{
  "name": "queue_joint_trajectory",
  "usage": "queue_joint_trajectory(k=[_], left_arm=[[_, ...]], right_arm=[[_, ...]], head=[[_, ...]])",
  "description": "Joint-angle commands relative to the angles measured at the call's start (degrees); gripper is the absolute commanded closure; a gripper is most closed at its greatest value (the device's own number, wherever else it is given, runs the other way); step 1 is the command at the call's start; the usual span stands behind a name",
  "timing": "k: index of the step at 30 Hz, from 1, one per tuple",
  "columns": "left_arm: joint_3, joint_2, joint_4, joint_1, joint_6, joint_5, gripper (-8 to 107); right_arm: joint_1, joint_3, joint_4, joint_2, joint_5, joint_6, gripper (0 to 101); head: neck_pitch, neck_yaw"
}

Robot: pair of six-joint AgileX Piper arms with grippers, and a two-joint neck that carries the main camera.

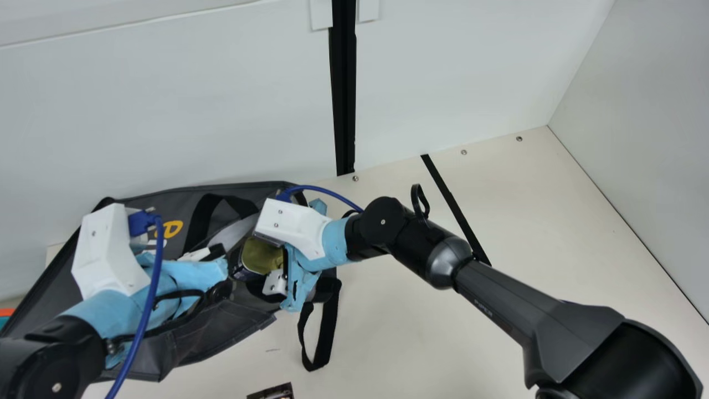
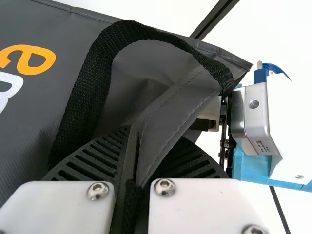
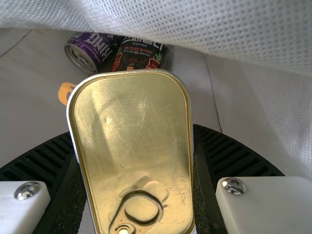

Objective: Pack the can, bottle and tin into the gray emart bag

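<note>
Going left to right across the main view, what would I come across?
White casing on the left arm → orange letter on the gray bag → gold tin → upright black post → black strip on the table → small screw near the back corner.

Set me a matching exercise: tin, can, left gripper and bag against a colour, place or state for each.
1. Tin
2. Can
3. Left gripper
4. Bag

A. Shut on gray fabric
B. Gray outside, whitish inside
C. Between the right gripper's fingers
D. Purple, lying inside the bag

Pairs: 1-C, 2-D, 3-A, 4-B
</note>
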Motion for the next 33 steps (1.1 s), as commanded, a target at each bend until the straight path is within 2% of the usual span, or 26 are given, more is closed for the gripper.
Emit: queue_joint_trajectory(k=[1,15,33], left_arm=[[0.0,0.0,0.0,0.0,0.0,0.0,89],[0.0,0.0,0.0,0.0,0.0,0.1,89],[0.0,0.0,0.0,0.0,0.0,0.1,89]], right_arm=[[-0.03,0.13,-0.13,-0.04,-0.11,-0.07,57],[0.05,0.93,-0.08,-0.77,-0.46,-0.52,10],[-1.42,4.5,-0.56,-5.38,0.18,-0.49,10]], head=[[-1.3,-0.05],[-1.3,-0.05],[-1.3,-0.05]])
